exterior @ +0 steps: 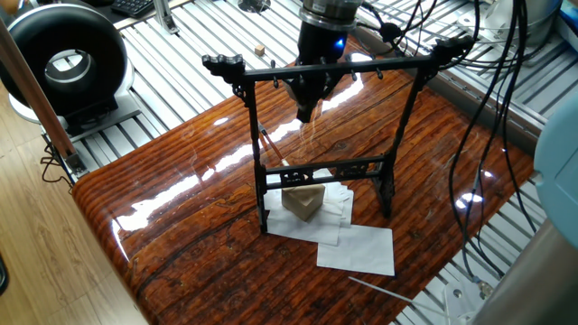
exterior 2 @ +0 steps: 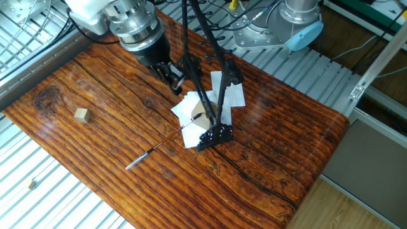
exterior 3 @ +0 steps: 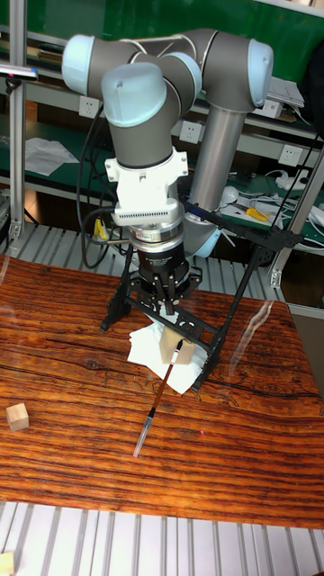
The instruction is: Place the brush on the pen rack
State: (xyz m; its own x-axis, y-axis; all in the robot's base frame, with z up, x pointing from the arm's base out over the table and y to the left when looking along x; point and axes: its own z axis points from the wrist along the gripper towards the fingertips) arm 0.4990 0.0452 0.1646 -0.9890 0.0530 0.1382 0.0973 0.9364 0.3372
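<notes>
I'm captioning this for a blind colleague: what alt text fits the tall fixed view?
A UR5 arm points its gripper down at a slant just above a black pen rack on a wooden table. A thin brush leans from the tabletop against a small tan block on white paper by the rack.

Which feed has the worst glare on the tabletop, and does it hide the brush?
One fixed view: broad white reflections wash the table, and the brush is a thin line behind the pen rack. The other fixed view: little glare, brush clear. Tall fixed view: matte wood, brush sharp below the gripper.
</notes>
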